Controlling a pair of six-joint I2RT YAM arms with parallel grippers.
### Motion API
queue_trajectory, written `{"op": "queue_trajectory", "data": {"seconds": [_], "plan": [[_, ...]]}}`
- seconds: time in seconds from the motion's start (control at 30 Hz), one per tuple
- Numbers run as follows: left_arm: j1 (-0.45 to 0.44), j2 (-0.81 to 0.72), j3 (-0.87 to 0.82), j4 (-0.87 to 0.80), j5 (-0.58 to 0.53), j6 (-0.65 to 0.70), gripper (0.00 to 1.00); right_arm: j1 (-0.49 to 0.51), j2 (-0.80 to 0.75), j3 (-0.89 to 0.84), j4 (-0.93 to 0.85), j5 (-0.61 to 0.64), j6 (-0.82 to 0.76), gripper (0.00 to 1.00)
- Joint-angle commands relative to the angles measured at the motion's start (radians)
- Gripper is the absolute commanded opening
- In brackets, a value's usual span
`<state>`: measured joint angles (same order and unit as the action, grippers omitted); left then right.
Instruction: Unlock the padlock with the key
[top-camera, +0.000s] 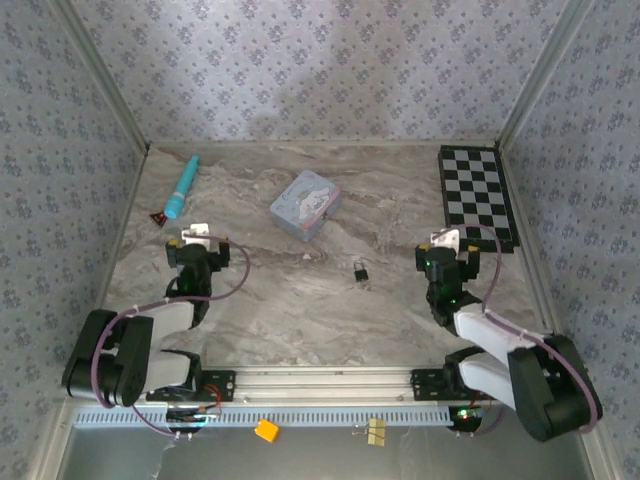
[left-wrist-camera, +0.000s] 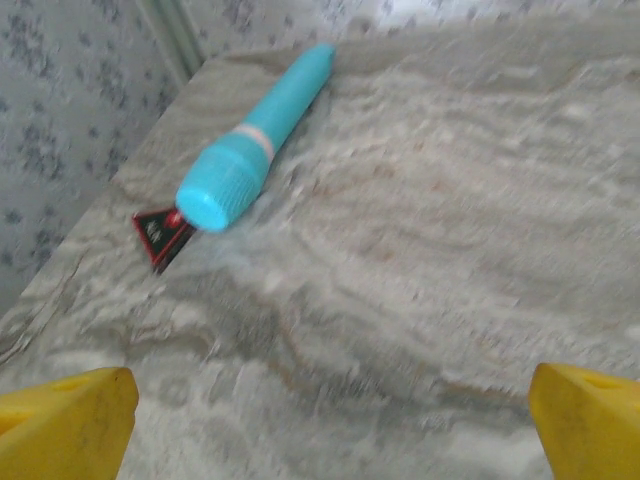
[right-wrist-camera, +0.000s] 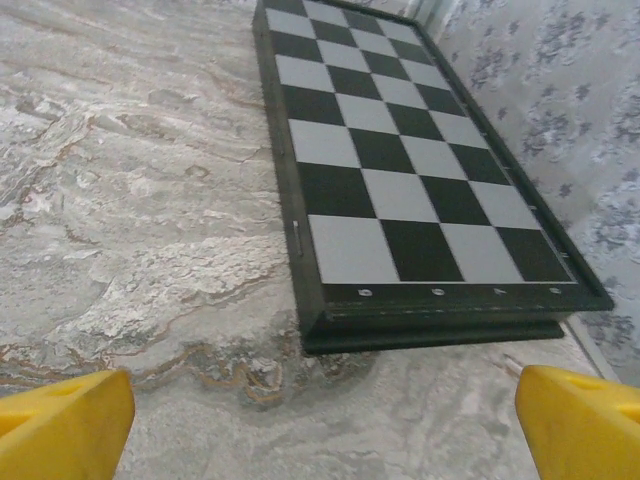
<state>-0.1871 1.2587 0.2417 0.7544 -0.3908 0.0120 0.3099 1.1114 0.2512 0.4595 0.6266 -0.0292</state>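
Tiny black padlock (top-camera: 361, 272) with silvery metal part lies on the marbled worktop (top-camera: 300, 305) between left gripper (top-camera: 196, 236) and right gripper (top-camera: 444, 240), both spread wide.

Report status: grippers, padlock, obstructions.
Left gripper open, empty. Right gripper open, empty. Tiny black padlock with silvery metal part lies mid-table, between arms, untouched. Pale blue square printed tin beyond it, apart.

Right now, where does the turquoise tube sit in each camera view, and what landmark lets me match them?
Top external: the turquoise tube lies slanted at the far left of the tabletop.
Left wrist: the tube lies in the upper left, with its wide end toward the camera.
Right wrist: this camera faces the chessboard on the table's right side.
Shared landmark: the black-and-red tag beside the tube's wide end.
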Motion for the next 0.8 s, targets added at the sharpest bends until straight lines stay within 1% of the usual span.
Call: {"op": "queue_trajectory", "data": {"seconds": [0.0, 0.1, 0.13, 0.2, 0.23, 0.27, 0.3, 0.33, 0.37, 0.4, 0.43, 0.47, 0.5, 0.53, 0.57, 0.6, 0.63, 0.67, 0.7, 0.73, 0.77], "plan": [[0.033, 0.009, -0.015, 0.147, 0.077, 0.015, 1.0, -0.002, 0.078, 0.001, 0.21, -0.069, -0.091, 0.99], [0.048, 0.048, -0.019, 0.197, 0.091, 0.034, 1.0, -0.015, 0.142, 0.0, 0.313, -0.115, -0.12, 0.99], [0.052, 0.1, -0.032, 0.276, 0.097, 0.044, 1.0, -0.029, 0.163, 0.0, 0.339, -0.14, -0.127, 0.99], [0.053, 0.262, -0.03, 0.45, 0.097, 0.058, 1.0, -0.074, 0.198, 0.009, 0.384, -0.233, -0.123, 0.99], [0.068, 0.316, -0.014, 0.484, 0.101, 0.049, 1.0, -0.092, 0.213, 0.013, 0.4, -0.268, -0.122, 0.99], [0.074, 0.33, 0.012, 0.469, 0.084, 0.043, 1.0, -0.112, 0.235, 0.014, 0.427, -0.313, -0.114, 0.99], [0.085, 0.282, 0.047, 0.323, 0.101, 0.02, 1.0, -0.139, 0.266, 0.009, 0.471, -0.368, -0.138, 0.99], [0.106, 0.252, 0.073, 0.213, 0.147, 0.0, 1.0, -0.155, 0.296, 0.006, 0.515, -0.383, -0.153, 0.99], [0.118, 0.278, 0.075, 0.25, 0.16, -0.001, 1.0, -0.157, 0.324, 0.005, 0.549, -0.382, -0.156, 0.99], [0.118, 0.293, 0.085, 0.266, 0.135, -0.006, 1.0, -0.16, 0.331, 0.013, 0.543, -0.375, -0.144, 0.99], [0.12, 0.28, 0.109, 0.197, 0.109, -0.023, 1.0, -0.173, 0.318, 0.023, 0.5, -0.396, -0.126, 0.99], [0.123, 0.274, 0.139, 0.122, 0.082, -0.044, 1.0, -0.2, 0.304, 0.033, 0.462, -0.445, -0.112, 0.99], [0.139, 0.284, 0.135, 0.147, 0.095, -0.052, 1.0, -0.224, 0.31, 0.038, 0.457, -0.476, -0.096, 0.99], [0.142, 0.28, 0.14, 0.137, 0.088, -0.061, 1.0, -0.239, 0.327, 0.043, 0.461, -0.485, -0.08, 0.99], [0.143, 0.274, 0.147, 0.106, 0.091, -0.063, 1.0, -0.261, 0.358, 0.047, 0.477, -0.504, -0.057, 0.99], [0.144, 0.281, 0.142, 0.128, 0.092, -0.063, 1.0, -0.282, 0.401, 0.057, 0.493, -0.518, -0.038, 0.99], [0.145, 0.279, 0.144, 0.123, 0.093, -0.063, 1.0, -0.287, 0.437, 0.068, 0.529, -0.499, -0.028, 0.99], [0.145, 0.276, 0.146, 0.11, 0.096, -0.064, 1.0, -0.289, 0.427, 0.092, 0.472, -0.47, -0.013, 0.99], [0.146, 0.28, 0.144, 0.122, 0.094, -0.063, 1.0, -0.295, 0.408, 0.132, 0.352, -0.465, 0.014, 0.99], [0.146, 0.277, 0.145, 0.117, 0.096, -0.064, 1.0, -0.315, 0.415, 0.131, 0.371, -0.495, 0.015, 0.99], [0.146, 0.277, 0.146, 0.114, 0.097, -0.065, 1.0, -0.324, 0.419, 0.123, 0.4, -0.488, 0.019, 0.99]]}}
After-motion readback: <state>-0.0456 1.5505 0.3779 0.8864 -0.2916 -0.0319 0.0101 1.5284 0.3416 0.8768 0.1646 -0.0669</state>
